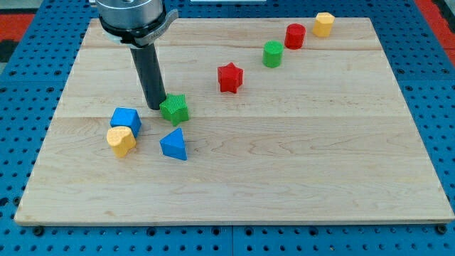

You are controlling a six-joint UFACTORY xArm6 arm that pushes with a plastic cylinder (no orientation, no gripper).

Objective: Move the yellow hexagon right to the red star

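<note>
The pale wooden counter (pixel 298 163) shows plank seams and lies on a blue pegboard. My tip (pixel 156 107), the end of a smooth dark rod with no jaws, touches the ridged green star (pixel 174 109) in the counter's left half. The yellow hexagon (pixel 324 24) sits near the top right corner, well apart from the red star (pixel 229 77) at top centre.

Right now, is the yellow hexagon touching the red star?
No: the yellow hexagon sits at the view's top right, apart from the red star.
</note>
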